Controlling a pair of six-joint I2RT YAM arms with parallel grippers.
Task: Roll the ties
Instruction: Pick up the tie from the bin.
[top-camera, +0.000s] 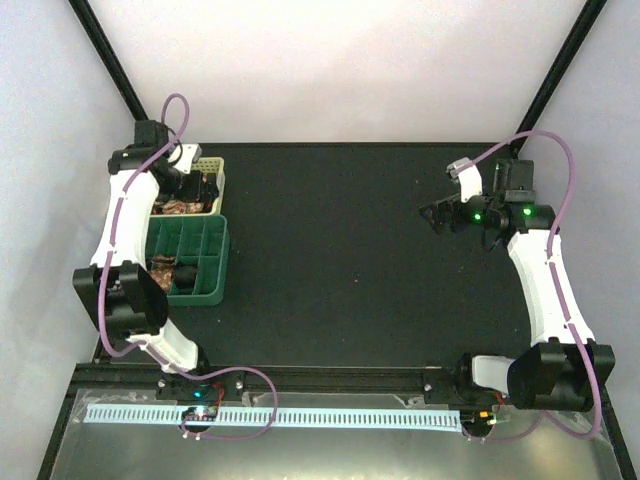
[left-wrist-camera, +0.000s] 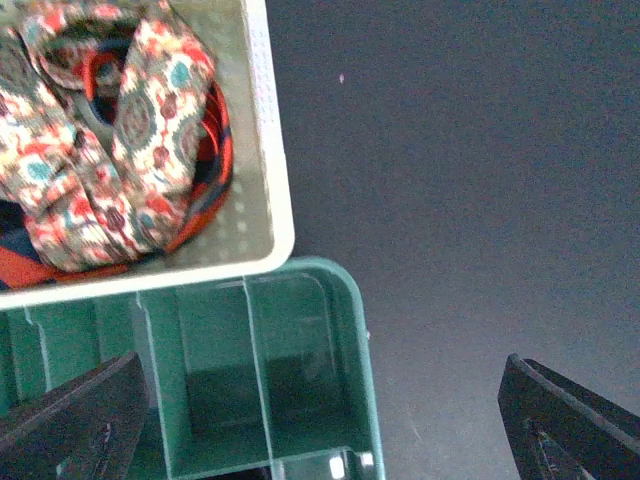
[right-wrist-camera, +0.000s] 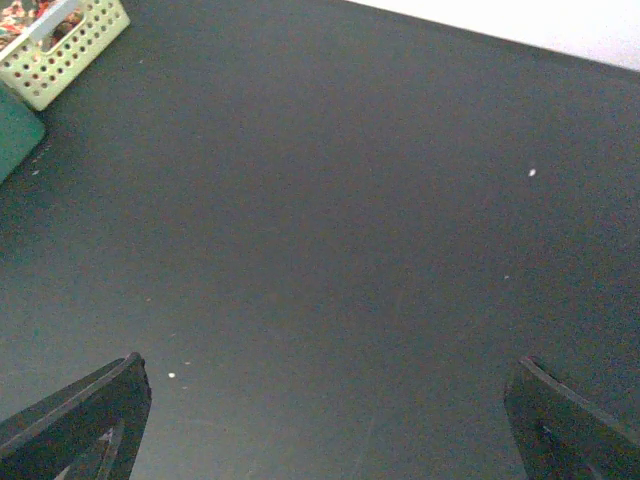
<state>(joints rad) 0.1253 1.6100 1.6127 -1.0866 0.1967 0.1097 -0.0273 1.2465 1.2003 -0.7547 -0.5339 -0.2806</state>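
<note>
Black surface (top-camera: 340, 270), far-left corner: ties (left-wrist-camera: 130, 150) in the basket (left-wrist-camera: 281, 200) look floppy, so I'd pinch a fold; left end effector (left-wrist-camera: 328, 365) and right end effector (right-wrist-camera: 325, 370) both gape empty.

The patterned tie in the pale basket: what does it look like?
The patterned tie looks like soft cloth, cream with red and teal medallions. It lies loosely folded, not coiled, in a corner of the pale basket. A red and dark striped band runs under its edge; lining or second tie, I cannot tell. Nothing grips it.
</note>
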